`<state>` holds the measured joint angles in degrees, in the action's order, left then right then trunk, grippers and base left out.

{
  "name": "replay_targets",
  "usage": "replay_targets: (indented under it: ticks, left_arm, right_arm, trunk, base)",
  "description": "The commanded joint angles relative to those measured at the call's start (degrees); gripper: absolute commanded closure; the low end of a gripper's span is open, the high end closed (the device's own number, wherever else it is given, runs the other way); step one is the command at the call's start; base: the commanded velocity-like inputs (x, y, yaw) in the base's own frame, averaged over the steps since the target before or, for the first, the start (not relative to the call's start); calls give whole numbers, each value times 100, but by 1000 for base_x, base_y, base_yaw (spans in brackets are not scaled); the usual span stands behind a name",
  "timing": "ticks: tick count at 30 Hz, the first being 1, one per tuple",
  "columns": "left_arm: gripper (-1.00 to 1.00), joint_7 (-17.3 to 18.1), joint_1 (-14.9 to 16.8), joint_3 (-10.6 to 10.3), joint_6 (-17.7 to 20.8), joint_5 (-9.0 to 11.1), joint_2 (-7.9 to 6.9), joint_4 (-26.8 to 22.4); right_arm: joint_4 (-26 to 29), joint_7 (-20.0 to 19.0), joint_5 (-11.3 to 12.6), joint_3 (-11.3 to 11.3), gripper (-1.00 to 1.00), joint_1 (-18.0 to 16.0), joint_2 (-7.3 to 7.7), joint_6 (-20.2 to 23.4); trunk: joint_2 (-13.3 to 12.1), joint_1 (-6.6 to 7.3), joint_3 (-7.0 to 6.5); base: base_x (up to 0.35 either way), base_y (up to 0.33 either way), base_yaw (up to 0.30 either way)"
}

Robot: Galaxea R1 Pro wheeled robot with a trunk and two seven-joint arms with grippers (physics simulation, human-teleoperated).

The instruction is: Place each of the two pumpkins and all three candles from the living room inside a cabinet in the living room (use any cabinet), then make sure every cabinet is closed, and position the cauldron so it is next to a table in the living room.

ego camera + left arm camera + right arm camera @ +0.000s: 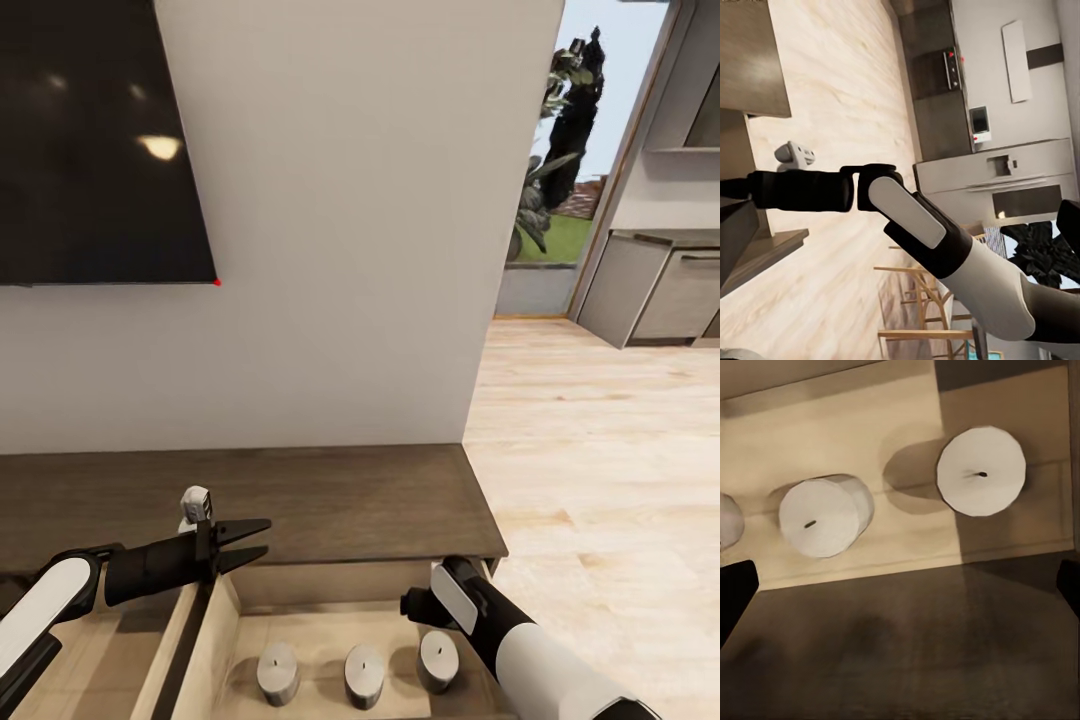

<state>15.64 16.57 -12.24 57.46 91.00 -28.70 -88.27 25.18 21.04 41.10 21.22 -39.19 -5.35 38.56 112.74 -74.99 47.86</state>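
In open drawer (300, 625) – three candles (364, 676) upright; left claw (245, 543) spread, right claw (900, 585) apart – hasty shutting could topple candles.

Long dark-brown cabinet (330, 505) of matt grained wood; three stubby beige-grey candles (364, 676) look smooth, waxy, matt.

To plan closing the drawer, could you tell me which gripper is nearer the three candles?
Right. The right gripper hangs just above the candles in the open drawer; the left gripper is open, farther off over the cabinet top.
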Motion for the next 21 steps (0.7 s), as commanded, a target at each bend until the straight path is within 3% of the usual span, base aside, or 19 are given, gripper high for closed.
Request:
replay_targets:
  ticks: [1,21]
  left_arm:
    - [-100,53,5,-6,2,-46,-4,3]
    - [-100,53,5,-6,2,-65,-10,3]
  right_arm:
    - [10,54,58,40,-100,-4,2,71]
    - [13,66,55,40,-100,-1,-2,163]
  trunk:
    - [-39,23,-13]
    - [-841,463,-372]
  base:
    - [0,0,0]
    - [0,0,0]
